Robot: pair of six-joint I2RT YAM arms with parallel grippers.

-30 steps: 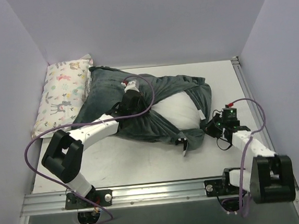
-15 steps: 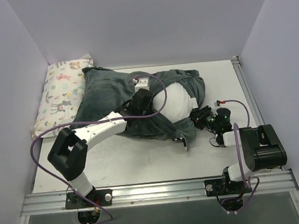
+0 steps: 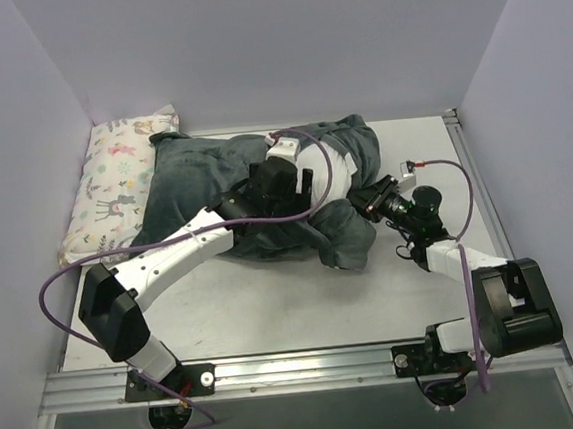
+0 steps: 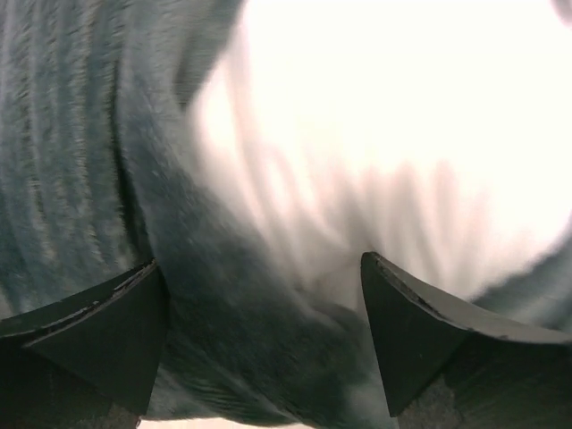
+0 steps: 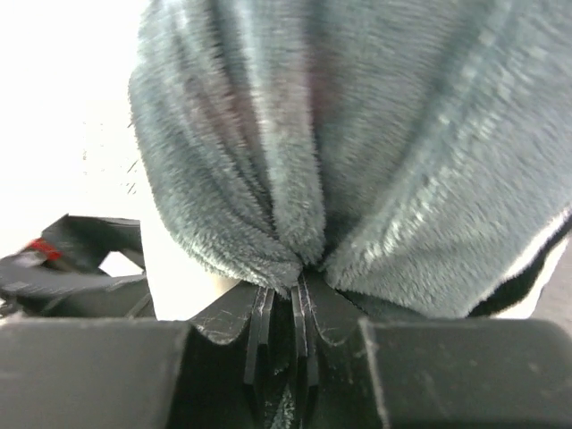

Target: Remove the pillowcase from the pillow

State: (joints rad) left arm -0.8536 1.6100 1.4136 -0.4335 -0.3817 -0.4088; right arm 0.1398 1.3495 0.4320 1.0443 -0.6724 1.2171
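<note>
the left hand (image 4: pixel 261 273) stands wide open over the middle of the heap, its two dark fingertips (image 4: pixel 107 331) well apart and gripping nothing. between them i see the plush grey-teal pillowcase (image 4: pixel 80 179) on one side and the bare white pillow (image 4: pixel 402 134) on the other. whether the tips press on the cloth i cannot tell.

the right hand (image 5: pixel 286 290) is pinched tight on a gathered fold of the pillowcase at the heap's right end, with the plush fabric bunching out from the closed jaws.

from above, the pillowcase lies crumpled across the back half of the bench (image 3: pixel 274 296), dark side out. it covers most of the pillow, so that only a little white shows near the left hand. the heap's left end reaches the pastel animal-print pillow (image 3: pixel 119 189), which lies against the left wall. a purple cable (image 3: pixel 57 285) loops from the left arm.
</note>
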